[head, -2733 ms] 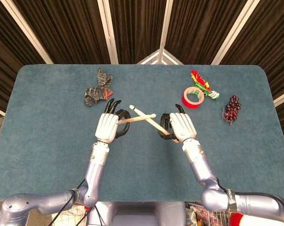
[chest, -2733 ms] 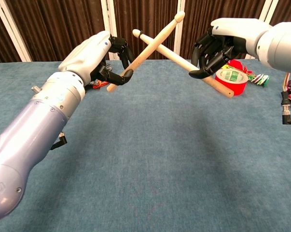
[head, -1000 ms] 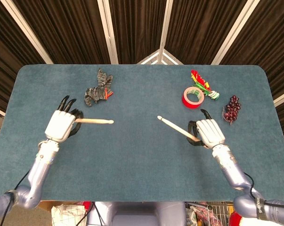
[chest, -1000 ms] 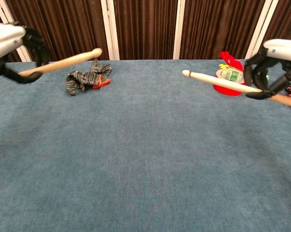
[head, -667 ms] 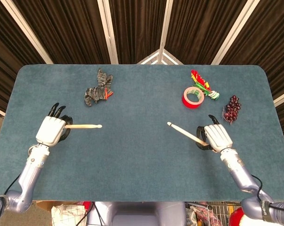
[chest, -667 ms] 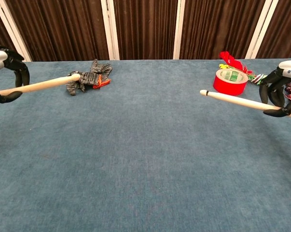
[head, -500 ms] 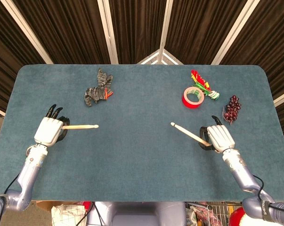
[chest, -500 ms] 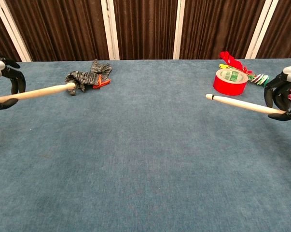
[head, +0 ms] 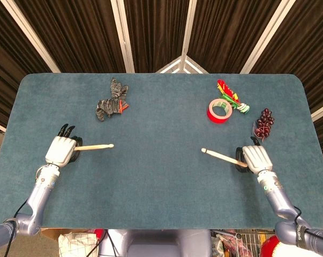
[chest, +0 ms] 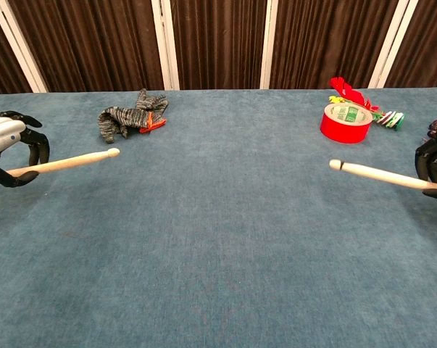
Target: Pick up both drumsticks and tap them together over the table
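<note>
Your left hand grips the left drumstick by its butt near the worktop's left edge, tip pointing inward. Behind it lies a striped grey glove. Across the bare middle, well apart, your right hand grips the right drumstick, tip aimed left. Beyond it sit a red tape roll, a colourful feather shuttlecock and dark grapes.
</note>
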You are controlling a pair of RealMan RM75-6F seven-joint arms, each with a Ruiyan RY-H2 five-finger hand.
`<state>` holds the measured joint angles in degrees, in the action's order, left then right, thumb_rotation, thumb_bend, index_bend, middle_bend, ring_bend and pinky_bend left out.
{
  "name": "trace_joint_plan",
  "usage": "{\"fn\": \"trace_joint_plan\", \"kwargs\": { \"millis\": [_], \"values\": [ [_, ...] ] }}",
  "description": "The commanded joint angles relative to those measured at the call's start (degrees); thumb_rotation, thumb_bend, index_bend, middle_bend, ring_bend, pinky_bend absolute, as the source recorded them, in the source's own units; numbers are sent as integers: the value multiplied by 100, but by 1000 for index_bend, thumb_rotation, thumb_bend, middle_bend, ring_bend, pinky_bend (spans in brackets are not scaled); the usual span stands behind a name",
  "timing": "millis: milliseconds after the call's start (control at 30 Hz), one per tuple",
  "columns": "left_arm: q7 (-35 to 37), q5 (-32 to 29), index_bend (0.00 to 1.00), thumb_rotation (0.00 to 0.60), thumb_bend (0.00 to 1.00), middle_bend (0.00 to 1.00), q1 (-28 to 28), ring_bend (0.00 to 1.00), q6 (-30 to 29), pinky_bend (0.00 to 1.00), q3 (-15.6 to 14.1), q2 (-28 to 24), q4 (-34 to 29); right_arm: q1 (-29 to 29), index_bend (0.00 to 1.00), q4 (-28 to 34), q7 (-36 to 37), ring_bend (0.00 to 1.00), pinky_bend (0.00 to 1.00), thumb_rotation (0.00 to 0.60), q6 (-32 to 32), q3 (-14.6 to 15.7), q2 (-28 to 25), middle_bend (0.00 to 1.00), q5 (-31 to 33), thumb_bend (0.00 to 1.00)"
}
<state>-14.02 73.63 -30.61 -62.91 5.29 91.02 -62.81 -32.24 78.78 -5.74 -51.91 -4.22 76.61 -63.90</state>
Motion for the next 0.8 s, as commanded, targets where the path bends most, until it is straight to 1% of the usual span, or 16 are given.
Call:
{"fn": "trace_joint_plan", "kwargs": {
  "millis": [33,133,267,367,500,600,667,767,800],
  "values": [
    [-20,-16,352,600,590,412,-4,76,37,0,19,-47,-79,-51,347,165,-214,396,0,600,226,-14,-133,437,243,230],
    [-28,-15,309,600,591,361,8,64,33,0,33,-105,-180,-95,281,359,-369,380,0,600,355,-54,-251,399,504,207],
    [-61,-16,302,600,589,334,24,63,57,0,26,-179,-281,-99,232,492,-547,373,0,600,322,-70,-301,336,670,173],
    [-109,-42,291,600,589,317,31,58,100,0,27,-251,-359,-108,216,577,-670,372,0,600,333,-58,-345,306,781,171],
    [-131,-38,282,600,589,297,54,45,74,0,41,-386,-534,-91,214,704,-675,371,0,600,298,-84,-416,303,828,171],
    [-48,18,276,600,588,277,123,34,-79,0,67,-593,-800,14,214,966,-502,361,0,600,64,-150,-566,302,634,171],
    [-40,-27,273,600,586,257,182,32,-138,0,95,-766,-1014,124,214,1145,-430,338,0,600,-213,-172,-663,302,438,171],
    [-140,-276,269,600,582,227,350,15,-199,0,136,-1182,-1615,413,214,1420,-461,285,18,600,-933,-138,-777,285,33,171],
    [-203,-365,266,600,579,221,416,7,-237,0,141,-1333,-1853,540,214,1488,-494,258,29,600,-1229,-112,-790,266,-109,171]
  ]
}}
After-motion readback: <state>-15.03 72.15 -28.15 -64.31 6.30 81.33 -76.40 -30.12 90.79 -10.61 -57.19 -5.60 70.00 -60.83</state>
